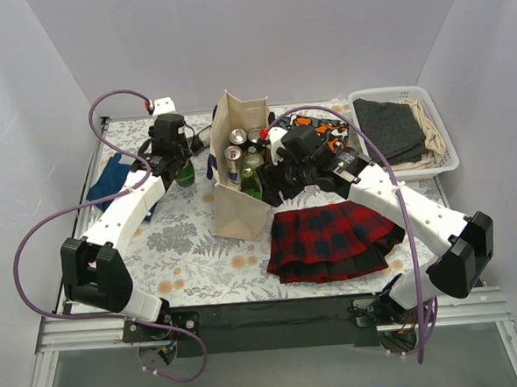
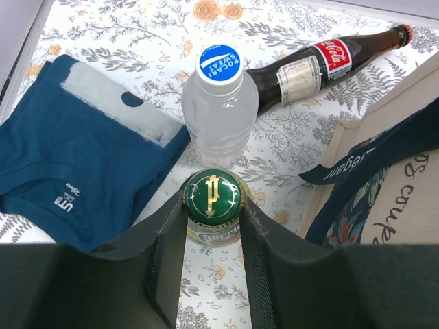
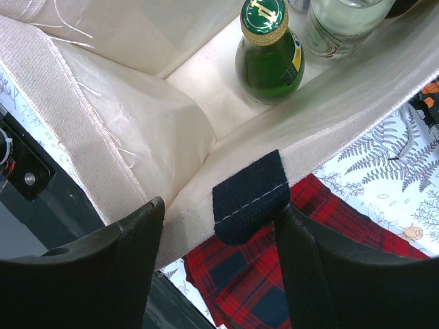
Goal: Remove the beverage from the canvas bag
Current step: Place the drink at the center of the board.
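- The right gripper [image 3: 218, 205] had its jaws wide astride the near right rim of the bag [image 1: 240, 208], at a strap [image 3: 250, 195] end. It gripped nothing, and whether it touched the cloth could not be told.
- The bag stood upright mid-table with drinks inside: an inner green bottle [image 3: 269, 48], a clear bottle [image 3: 343, 24] and cans [image 1: 233, 154]. Its floor was mostly hidden, so the count was unsure.
- Just left of the bag, outside it, the left gripper [image 2: 212, 216] was clamped on the neck of a green bottle [image 2: 212, 192]. The bottle's base was hidden, so whether it stood or hung could not be told.
- Beyond that, a water bottle [image 2: 219, 110] stood and a cola bottle [image 2: 322, 65] lay on the table [image 1: 191, 241], both already out.
- Judged roughly midway, with several drinks left to lift out.
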{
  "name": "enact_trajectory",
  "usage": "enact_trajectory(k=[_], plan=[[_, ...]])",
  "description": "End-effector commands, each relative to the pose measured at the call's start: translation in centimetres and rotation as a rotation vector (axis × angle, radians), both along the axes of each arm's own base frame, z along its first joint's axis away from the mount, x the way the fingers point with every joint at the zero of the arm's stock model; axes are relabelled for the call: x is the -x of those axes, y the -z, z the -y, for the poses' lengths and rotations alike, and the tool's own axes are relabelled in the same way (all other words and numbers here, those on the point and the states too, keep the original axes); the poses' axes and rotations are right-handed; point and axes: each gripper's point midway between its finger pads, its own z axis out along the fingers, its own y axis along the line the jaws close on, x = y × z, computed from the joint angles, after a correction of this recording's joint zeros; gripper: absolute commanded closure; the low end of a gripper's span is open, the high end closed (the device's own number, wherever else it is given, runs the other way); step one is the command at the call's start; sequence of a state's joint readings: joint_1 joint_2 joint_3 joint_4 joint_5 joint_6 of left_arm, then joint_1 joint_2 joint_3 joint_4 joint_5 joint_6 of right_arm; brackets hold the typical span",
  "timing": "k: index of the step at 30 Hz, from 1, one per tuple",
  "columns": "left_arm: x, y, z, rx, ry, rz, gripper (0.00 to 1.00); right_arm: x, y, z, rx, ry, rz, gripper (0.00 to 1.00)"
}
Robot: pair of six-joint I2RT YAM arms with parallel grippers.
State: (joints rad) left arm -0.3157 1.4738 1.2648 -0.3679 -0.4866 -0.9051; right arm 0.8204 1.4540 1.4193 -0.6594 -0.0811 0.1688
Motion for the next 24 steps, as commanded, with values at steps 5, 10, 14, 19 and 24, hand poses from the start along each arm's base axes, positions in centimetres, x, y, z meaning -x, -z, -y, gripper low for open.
enact_trajectory(k=[5,10,14,19,24], plan=[[-0.6,-3.8,-2.0,0.037,-0.090,0.141,1.00,0.3,-0.6,0.5,0.006,0.001,0.013,0.30],[-0.9,-2.3,-3.1,0.074,-0.104,0.113,1.00,0.3,-0.4,0.5,0.009,0.003,0.010,0.30],[-1.0,-1.7,-3.4,0.076,-0.110,0.104,1.00,0.3,-0.5,0.5,0.008,0.003,0.011,0.30],[-1.4,-1.1,-3.7,0.068,-0.121,0.098,1.00,0.3,-0.3,0.5,0.012,0.003,0.008,0.30],[-1.7,-0.3,-3.9,0.069,-0.139,0.085,1.00,0.3,-0.3,0.5,0.012,0.003,0.011,0.30]])
